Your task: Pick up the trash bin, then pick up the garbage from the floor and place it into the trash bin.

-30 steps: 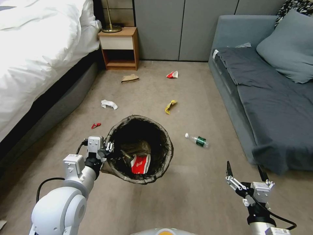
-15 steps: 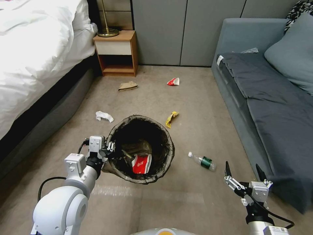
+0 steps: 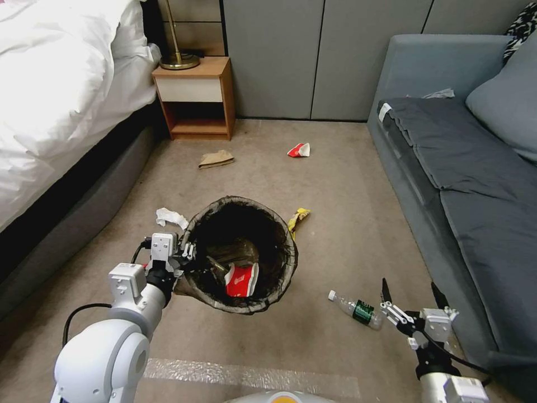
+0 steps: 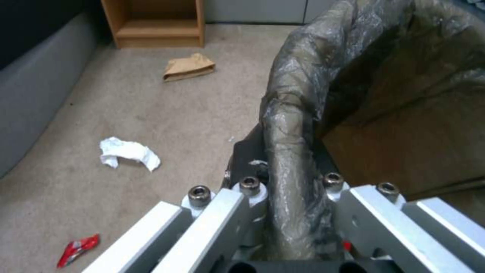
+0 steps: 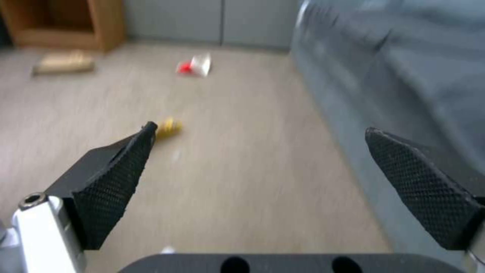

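My left gripper [image 3: 187, 258] is shut on the rim of the trash bin [image 3: 241, 206], a round bin with a dark bag liner [image 4: 295, 125], held above the floor. A red-and-white wrapper [image 3: 240, 280] lies inside it. My right gripper [image 3: 408, 291] is open at the lower right, just right of the clear green-labelled bottle [image 3: 357, 308]. More garbage lies on the floor: a white tissue [image 3: 169, 216], a yellow snack bag [image 3: 298, 217], brown paper [image 3: 216, 159], a red-and-white wrapper [image 3: 298, 150] and a slim red wrapper [image 4: 77, 248].
A bed with white bedding [image 3: 61, 95] runs along the left. A wooden nightstand [image 3: 193, 98] stands at the back wall. A grey sofa [image 3: 475, 184] lines the right side, close to my right gripper. A strip of clear tape [image 3: 246, 376] crosses the floor near me.
The whole view has shifted: the floor litter has slid toward me, so the camera has moved forward. The bottle now lies beside my open right gripper. The bin stays held.
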Controlling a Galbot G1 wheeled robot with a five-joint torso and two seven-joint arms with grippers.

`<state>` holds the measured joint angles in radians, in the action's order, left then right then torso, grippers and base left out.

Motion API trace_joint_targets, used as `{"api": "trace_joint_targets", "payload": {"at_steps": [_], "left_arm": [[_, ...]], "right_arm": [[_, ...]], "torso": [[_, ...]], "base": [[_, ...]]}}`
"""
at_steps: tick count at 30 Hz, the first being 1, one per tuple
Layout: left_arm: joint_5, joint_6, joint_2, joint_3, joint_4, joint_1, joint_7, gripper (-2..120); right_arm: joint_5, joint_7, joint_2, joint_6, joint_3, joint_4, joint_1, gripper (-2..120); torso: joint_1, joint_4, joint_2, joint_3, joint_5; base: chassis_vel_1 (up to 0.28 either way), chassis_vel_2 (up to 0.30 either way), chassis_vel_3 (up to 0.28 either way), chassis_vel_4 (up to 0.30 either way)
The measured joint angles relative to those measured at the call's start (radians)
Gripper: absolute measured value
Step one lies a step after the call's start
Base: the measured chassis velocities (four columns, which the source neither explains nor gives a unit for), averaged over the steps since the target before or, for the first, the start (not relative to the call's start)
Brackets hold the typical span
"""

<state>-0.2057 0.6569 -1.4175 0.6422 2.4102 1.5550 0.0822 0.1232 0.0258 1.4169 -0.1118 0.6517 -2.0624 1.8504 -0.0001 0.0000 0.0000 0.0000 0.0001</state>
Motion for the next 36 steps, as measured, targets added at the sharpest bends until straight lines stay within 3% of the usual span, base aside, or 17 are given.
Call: {"api": "trace_joint_targets", "payload": {"at_steps": [1, 6, 11, 14, 22, 36], "left_arm": [[-0.002, 0.0, 0.001, 0.0, 0.002, 0.0, 0.0, 3], [-0.005, 0.002, 0.003, 0.0, 0.006, -0.001, 0.0, 3], [-0.008, 0.008, 0.005, 0.001, 0.01, -0.006, 0.0, 3], [-0.009, 0.013, 0.006, -0.003, 0.01, -0.012, 0.0, 3], [-0.009, 0.025, 0.008, -0.008, 0.018, -0.014, 0.0, 3], [-0.005, 0.039, 0.008, -0.009, 0.029, -0.014, 0.0, 3]], "right_arm": [[0.001, -0.059, 0.002, 0.035, 0.03, 0.034, -0.031, 100], [0.004, -0.121, -0.02, 0.088, 0.068, 0.138, -0.119, 100], [0.078, -0.228, -0.092, 0.211, 0.07, 0.201, -0.178, 100], [0.095, -0.292, -0.145, 0.26, 0.04, 0.261, -0.234, 100], [0.049, -0.328, -0.223, 0.317, -0.069, 0.417, -0.37, 100], [-0.046, -0.445, -0.199, 0.351, -0.164, 0.673, -0.531, 100]], "torso": [[0.0, -0.0001, 0.0, 0.0, -0.0004], [0.0, 0.0, 0.0, 0.0, 0.0003], [0.0, 0.0001, 0.0, 0.0, -0.0003], [0.0, -0.0002, 0.0, 0.0, -0.0001], [0.0, 0.0, 0.0, 0.0, 0.0001], [0.0, 0.0001, 0.0, 0.0, 0.0]], "base": [[0.06, -0.03, -0.053, 0.052], [0.022, -0.012, -0.016, 0.019], [0.0, 0.0, 0.0, 0.0], [0.0, 0.0, 0.0, 0.0], [0.0, 0.0, 0.0, 0.0], [0.0, 0.0, 0.0, 0.0]]}}
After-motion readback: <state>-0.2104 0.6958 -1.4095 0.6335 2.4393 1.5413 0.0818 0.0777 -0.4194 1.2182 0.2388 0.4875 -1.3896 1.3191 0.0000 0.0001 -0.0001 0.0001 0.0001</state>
